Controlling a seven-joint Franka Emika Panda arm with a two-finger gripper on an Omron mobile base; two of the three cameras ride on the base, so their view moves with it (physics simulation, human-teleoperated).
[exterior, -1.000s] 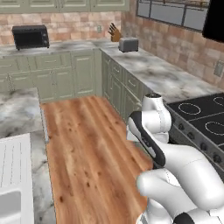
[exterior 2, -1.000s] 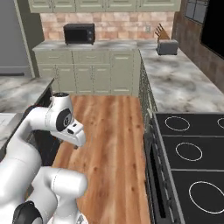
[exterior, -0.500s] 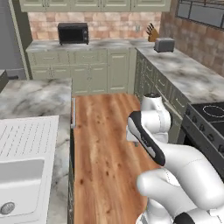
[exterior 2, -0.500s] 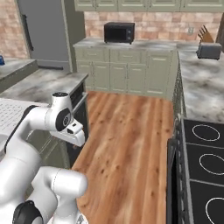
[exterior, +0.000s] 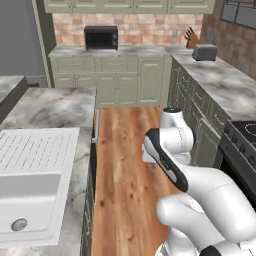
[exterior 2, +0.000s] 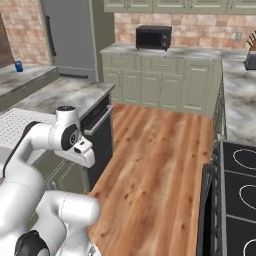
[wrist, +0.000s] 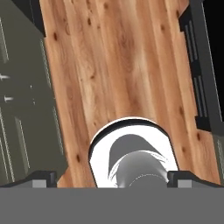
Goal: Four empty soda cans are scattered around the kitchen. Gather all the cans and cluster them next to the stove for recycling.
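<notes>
Blue can [exterior 2: 18, 66] on the far desk [exterior 2: 30, 76] left of the fridge [exterior 2: 67, 37] | step: searching, nothing gathered by stove [exterior 2: 239, 192] | fingers [wrist: 42, 178] fully apart, holding nothing | next: drive toward that can.

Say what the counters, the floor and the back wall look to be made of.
Counters: polished marble by the look, white with grey veins, though it could be a marble-patterned laminate. Floor: wood planks, warm brown with knots and grain lines, slightly glossy. Back wall: tan brick tile, matte, shown by its small staggered blocks and pale joints.
</notes>
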